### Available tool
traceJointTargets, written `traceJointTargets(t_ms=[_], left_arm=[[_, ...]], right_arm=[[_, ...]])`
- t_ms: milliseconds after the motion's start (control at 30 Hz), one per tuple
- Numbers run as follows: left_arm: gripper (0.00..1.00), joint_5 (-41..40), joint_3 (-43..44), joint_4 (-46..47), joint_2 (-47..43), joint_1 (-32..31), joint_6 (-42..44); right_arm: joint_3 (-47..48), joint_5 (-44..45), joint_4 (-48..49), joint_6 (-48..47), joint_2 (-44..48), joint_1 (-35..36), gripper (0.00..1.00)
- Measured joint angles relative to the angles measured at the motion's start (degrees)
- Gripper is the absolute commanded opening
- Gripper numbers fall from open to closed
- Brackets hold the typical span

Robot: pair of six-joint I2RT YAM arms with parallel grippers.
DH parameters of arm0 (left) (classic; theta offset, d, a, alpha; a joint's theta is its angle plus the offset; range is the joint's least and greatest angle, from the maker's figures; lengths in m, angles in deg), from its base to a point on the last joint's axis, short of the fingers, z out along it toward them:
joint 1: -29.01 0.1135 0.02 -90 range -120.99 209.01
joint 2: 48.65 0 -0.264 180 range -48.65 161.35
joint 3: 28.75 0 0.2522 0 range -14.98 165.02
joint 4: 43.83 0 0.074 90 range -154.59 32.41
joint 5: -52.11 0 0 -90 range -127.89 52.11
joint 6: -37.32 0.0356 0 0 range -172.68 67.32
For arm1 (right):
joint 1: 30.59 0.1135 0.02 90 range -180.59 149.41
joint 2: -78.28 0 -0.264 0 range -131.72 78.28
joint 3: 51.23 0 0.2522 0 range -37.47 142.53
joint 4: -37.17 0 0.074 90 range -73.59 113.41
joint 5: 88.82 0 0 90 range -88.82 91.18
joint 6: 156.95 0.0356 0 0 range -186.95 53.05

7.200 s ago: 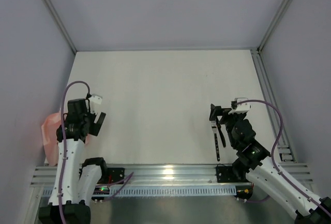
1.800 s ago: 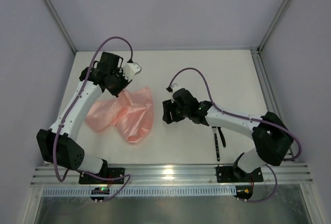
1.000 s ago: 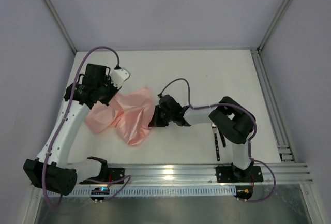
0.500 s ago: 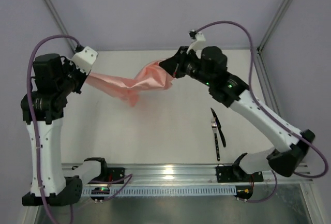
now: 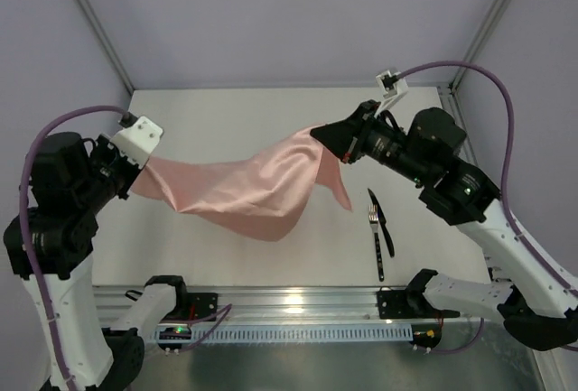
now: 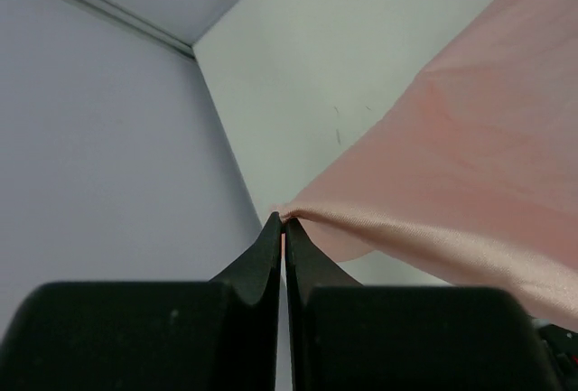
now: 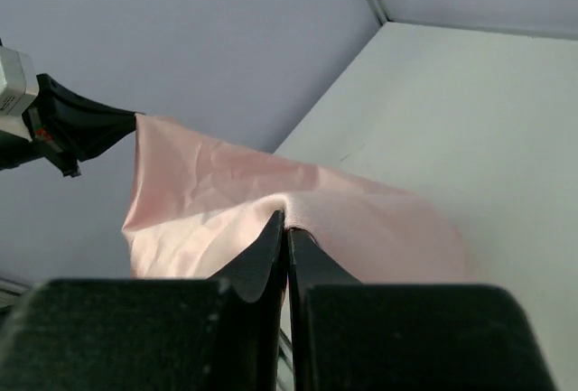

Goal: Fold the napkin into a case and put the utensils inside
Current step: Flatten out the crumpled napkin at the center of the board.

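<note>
The thin salmon-pink cloth napkin hangs stretched above the white table. The left gripper and right gripper are each clamped on one of its ends. The slim dark utensils lie near the table's right edge.

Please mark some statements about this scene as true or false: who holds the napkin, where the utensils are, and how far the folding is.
1. The napkin is held up between the two arms. True.
2. The left jaws are open. False: they are shut on an edge of the napkin.
3. The utensils lie on the table, on the right arm's side. True.
4. The napkin is folded into a narrow case. False: it hangs spread out, with no fold made.
5. The right jaws hold a utensil. False: they are shut on the napkin, and the utensils lie apart from it on the table.
</note>
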Motion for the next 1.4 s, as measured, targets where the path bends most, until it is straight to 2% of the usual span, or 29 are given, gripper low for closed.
traceJointTargets(t_ms=[133, 233, 367, 467, 533, 600, 700, 833, 1000, 1267, 1333, 1367, 1400], left_arm=[[0.00, 0.2, -5.1, 0.2, 7.0, 0.0, -1.3], [0.00, -0.4, -4.6, 4.2, 17.0, 0.0, -3.2], [0.00, -2.6, 6.9, 10.3, 34.0, 0.0, -7.3], [0.00, -4.0, 18.0, 13.6, 42.7, 0.0, -9.7], [0.00, -4.5, 22.1, 14.6, 44.4, 0.0, -10.4], [0.00, -4.5, 24.7, 16.1, 44.1, 0.0, -10.7], [0.00, -3.8, 22.9, 19.6, 40.0, 0.0, -11.0], [0.00, -1.3, 8.8, 24.9, 28.5, -0.5, -9.9], [0.00, -2.2, -13.3, 30.4, 18.2, -5.4, -5.6], [0.00, -1.2, -45.7, 31.2, 17.1, -8.6, -2.5], [0.12, -0.3, -50.6, 30.8, 17.1, -9.7, -1.9], [0.23, 0.2, -52.2, 30.6, 17.1, -10.5, -1.4], [0.43, 0.7, -53.2, 30.4, 17.2, -11.3, -0.8]], right_arm=[[1.2, -6.5, 2.7, 1.0, -9.7, -9.4, 0.04], [10.0, -10.2, 2.4, 1.0, -24.1, -15.1, 0.04], [31.2, -12.9, -1.6, 0.8, -45.3, -18.9, 0.04], [45.3, -14.1, -3.6, 1.0, -56.1, -21.2, 0.04], [49.9, -14.3, -4.6, 1.4, -58.8, -22.9, 0.04], [50.6, -14.4, -4.2, 2.2, -58.5, -24.7, 0.04], [47.8, -14.6, -1.9, 3.4, -54.8, -27.2, 0.04], [38.3, -15.3, 2.3, 3.9, -46.8, -28.8, 0.04], [24.5, -17.7, 6.8, 4.3, -41.2, -28.1, 0.04], [-3.3, -17.8, 8.7, 4.3, -41.6, -28.0, 0.04], [-6.9, -17.2, 8.5, 4.2, -43.0, -28.0, 0.04], [-7.7, -17.0, 8.6, 4.2, -43.9, -28.1, 0.04], [-7.9, -16.8, 8.6, 4.2, -44.8, -28.1, 0.04]])
